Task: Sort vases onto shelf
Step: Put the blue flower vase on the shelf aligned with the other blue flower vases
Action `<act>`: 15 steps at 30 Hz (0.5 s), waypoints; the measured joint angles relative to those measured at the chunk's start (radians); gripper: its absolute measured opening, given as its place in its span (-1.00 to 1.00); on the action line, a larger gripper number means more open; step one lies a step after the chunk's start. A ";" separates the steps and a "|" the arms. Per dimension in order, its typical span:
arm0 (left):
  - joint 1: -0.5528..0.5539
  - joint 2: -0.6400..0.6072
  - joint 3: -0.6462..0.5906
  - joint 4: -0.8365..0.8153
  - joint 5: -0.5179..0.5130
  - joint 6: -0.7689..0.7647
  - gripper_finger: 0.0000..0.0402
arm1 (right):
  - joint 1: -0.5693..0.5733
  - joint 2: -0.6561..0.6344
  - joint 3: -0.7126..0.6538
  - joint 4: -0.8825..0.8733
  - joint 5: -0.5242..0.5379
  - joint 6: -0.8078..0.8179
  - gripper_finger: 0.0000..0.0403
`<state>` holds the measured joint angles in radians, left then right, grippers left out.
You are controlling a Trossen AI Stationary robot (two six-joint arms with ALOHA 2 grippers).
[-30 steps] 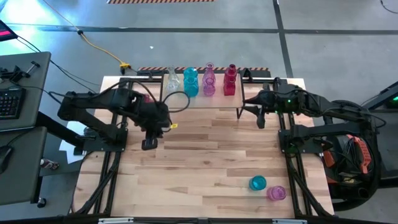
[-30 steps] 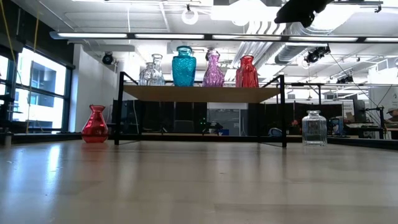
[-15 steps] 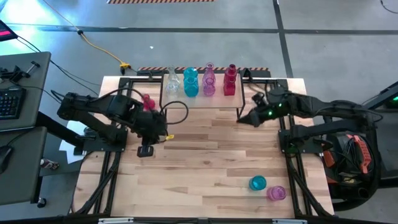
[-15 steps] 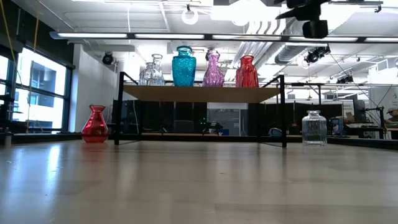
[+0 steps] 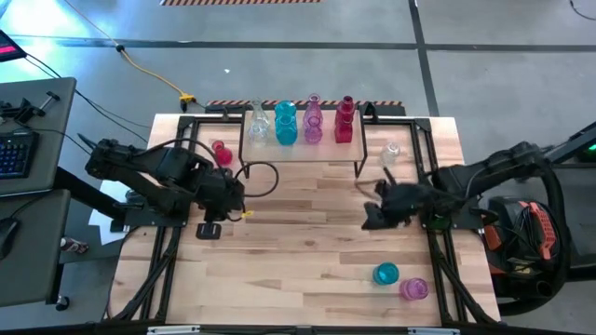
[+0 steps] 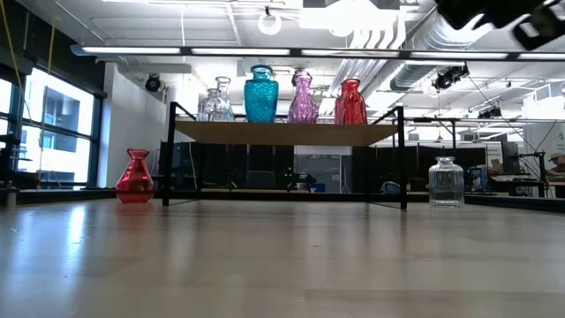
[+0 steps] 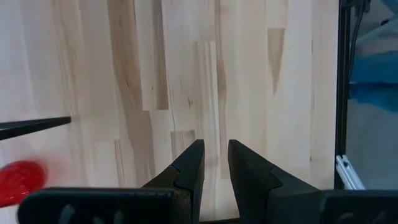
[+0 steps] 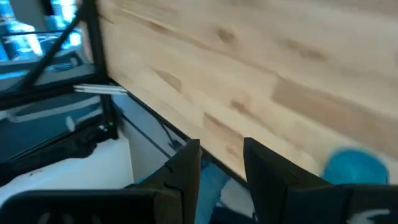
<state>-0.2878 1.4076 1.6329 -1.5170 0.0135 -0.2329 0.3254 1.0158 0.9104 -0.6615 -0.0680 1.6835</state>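
While several vases already stand on the shelf point(image 5: 300, 154) — clear, teal, pink-purple and red — the sorting is plainly unfinished: a small red vase point(image 5: 221, 152) sits on the table just left of the shelf, a clear jar point(image 5: 392, 152) just right of it, and a teal vase point(image 5: 386, 274) and a pink vase point(image 5: 413, 289) lie close together near the table's front right. The right gripper point(image 5: 377, 216) hangs over the table between the shelf and that front pair, fingers point(image 8: 186, 171) drawn nearly together and holding nothing; the teal vase shows at the edge of its wrist view, so that looks the likely next pick. The left gripper point(image 5: 209, 229) hovers over bare wood left of centre, its fingers point(image 7: 189, 171) also a narrow gap apart and empty. These pieces look like thin glass — light, rigid, slick and quick to crack or roll if knocked, so I'd judge a gentle squeeze best. The narrow neck seems the surest hold on the bottle shapes; the squat ones want a grip across the body. No brand, label or legible writing shows anywhere.
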 joint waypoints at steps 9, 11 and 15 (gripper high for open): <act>-0.057 0.000 0.000 -0.004 0.000 0.000 -0.68 | 0.233 0.101 0.000 -0.026 0.091 0.346 -0.49; -0.072 0.000 0.000 -0.004 0.000 -0.001 -0.68 | 0.281 0.128 0.000 -0.031 0.083 0.405 -0.49; -0.096 0.000 0.000 -0.004 0.000 -0.002 -0.68 | 0.373 0.174 0.000 -0.034 0.075 0.561 -0.49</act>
<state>-0.3840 1.4075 1.6329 -1.5215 0.0139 -0.2344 0.6989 1.1897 0.9104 -0.6958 0.0070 2.2449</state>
